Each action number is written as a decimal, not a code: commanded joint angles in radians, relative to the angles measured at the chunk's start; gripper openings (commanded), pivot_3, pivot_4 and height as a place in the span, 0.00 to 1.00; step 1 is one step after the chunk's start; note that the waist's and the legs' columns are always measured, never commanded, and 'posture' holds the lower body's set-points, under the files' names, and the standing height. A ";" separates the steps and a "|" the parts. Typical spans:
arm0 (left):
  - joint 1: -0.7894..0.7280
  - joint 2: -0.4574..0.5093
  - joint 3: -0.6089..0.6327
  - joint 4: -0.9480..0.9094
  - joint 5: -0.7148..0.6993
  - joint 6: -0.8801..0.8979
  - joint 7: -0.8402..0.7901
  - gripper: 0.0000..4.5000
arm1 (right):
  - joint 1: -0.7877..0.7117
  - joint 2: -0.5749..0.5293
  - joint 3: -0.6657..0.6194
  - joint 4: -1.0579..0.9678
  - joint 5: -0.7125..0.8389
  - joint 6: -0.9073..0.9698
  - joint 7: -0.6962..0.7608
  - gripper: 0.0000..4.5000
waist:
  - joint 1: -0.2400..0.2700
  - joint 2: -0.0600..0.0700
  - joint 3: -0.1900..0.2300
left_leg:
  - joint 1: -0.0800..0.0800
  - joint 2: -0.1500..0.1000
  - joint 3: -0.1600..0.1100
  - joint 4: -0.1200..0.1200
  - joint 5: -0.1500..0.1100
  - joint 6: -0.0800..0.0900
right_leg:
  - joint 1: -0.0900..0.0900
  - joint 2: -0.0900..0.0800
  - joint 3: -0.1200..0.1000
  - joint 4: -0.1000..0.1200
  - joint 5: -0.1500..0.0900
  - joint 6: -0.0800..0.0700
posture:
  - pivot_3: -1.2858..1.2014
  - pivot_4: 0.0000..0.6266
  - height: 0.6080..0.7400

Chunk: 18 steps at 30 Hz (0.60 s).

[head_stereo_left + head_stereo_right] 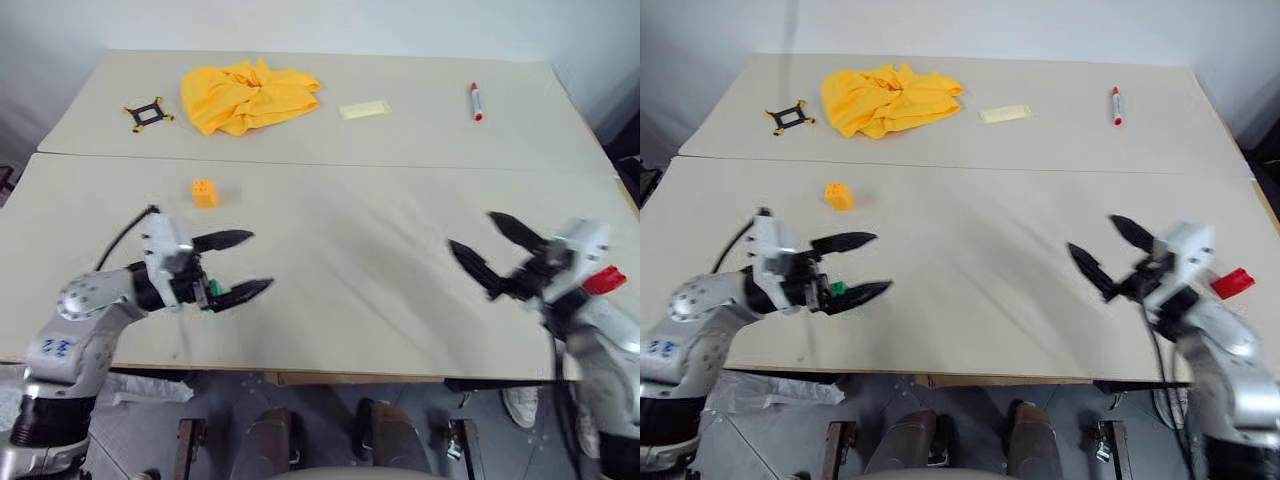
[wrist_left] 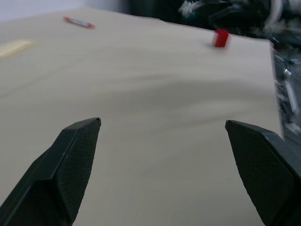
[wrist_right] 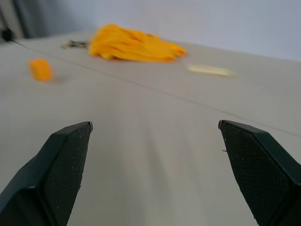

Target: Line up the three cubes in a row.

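Hovering over the near edge of the table [image 1: 340, 300], both grippers sit with fingers spread wide apart, nothing between them. Left gripper [image 1: 238, 266] is at the near left, pointing toward the middle; right gripper [image 1: 493, 250] is at the near right, pointing back toward it, well apart.

Green cube [image 1: 838, 290] lies under the left gripper, by its near finger, mostly hidden by it; can't tell if they touch. Red cube [image 1: 1233, 283] sits near the right table edge, just beyond the right wrist, partly covered by it. Orange-yellow cube [image 1: 204, 193] is on the left side, a bit farther out than the left gripper, clear of both arms. All three are far from any row.

Past the seam on the far half of the table: black-and-yellow bracket [image 1: 148, 114] far left, crumpled yellow cloth [image 1: 248, 95] next to it, pale yellow slip [image 1: 364, 110] mid-table, red-capped marker [image 1: 476, 101] to the right.
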 commanded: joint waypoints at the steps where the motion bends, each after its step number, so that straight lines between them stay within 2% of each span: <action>1: -0.041 -0.020 -0.049 0.048 0.066 -0.073 -0.059 1.00 | 0.127 -0.029 -0.230 -0.019 0.017 -0.004 0.039 1.00 | 0.010 0.000 0.000 | 0.000 0.000 0.001 0.000 0.000 0.000 | 0.000 0.000 0.001 -0.001 0.000 0.000 | 0.52 0.24 1.00; 4: -0.062 -0.055 -0.083 0.071 0.083 -0.088 -0.082 1.00 | 0.298 0.000 -0.413 0.032 -0.008 -0.033 0.078 1.00 | 0.014 0.000 0.000 | 0.000 0.000 0.002 -0.001 0.000 0.000 | 0.000 0.000 0.002 -0.002 0.000 0.001 | 0.52 0.24 1.00; 7: -0.102 -0.086 -0.101 0.131 0.098 -0.102 -0.107 1.00 | 0.459 0.061 -0.539 0.080 -0.044 -0.079 0.106 1.00 | 0.023 0.000 0.000 | 0.000 0.000 0.001 -0.002 0.000 0.000 | 0.000 0.001 0.001 -0.003 0.000 0.001 | 0.52 0.24 1.00; 13: -0.127 -0.117 -0.106 0.141 0.107 -0.104 -0.122 1.00 | 0.572 0.080 -0.637 0.190 -0.029 -0.101 0.157 1.00 | 0.007 0.001 -0.001 | 0.002 0.000 0.004 -0.002 0.000 0.001 | 0.001 0.000 0.005 -0.004 0.002 0.004 | 0.52 0.24 1.00; 18: -0.129 -0.138 -0.104 0.142 0.108 -0.095 -0.122 1.00 | 0.521 -0.036 -0.602 0.220 -0.042 -0.040 0.171 1.00 | -0.013 0.003 -0.002 | 0.004 0.001 0.005 -0.003 0.000 0.001 | 0.001 0.000 0.007 -0.004 0.002 0.003 | 0.52 0.24 1.00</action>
